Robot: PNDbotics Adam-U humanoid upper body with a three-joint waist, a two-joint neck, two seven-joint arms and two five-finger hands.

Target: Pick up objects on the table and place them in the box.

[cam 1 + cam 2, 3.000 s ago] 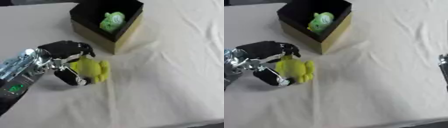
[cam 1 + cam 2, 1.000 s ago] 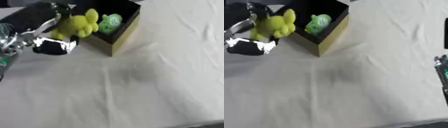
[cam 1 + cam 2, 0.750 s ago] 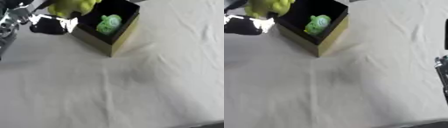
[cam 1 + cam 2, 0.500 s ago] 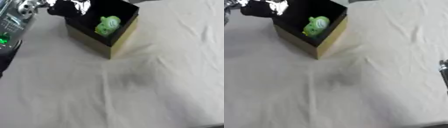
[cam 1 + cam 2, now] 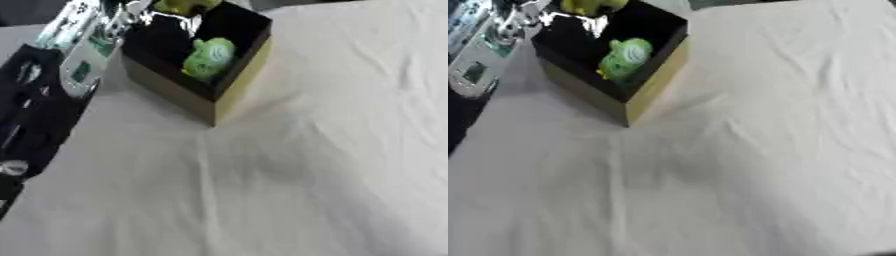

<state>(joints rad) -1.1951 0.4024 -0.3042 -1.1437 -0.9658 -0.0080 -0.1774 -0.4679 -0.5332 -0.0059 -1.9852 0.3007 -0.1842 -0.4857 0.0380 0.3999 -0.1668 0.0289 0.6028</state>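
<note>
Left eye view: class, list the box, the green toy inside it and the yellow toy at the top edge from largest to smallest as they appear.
1. Box, clearly largest.
2. Green toy.
3. Yellow toy, but it is cut off by the picture's edge, so its place after the green toy is unsure.

A white tablecloth (image 5: 297,165) covers the table, creased with soft folds and a few raised ridges. Light falls evenly across it. Beyond the far edge lies a dark strip (image 5: 737,2), too dim to read.
</note>
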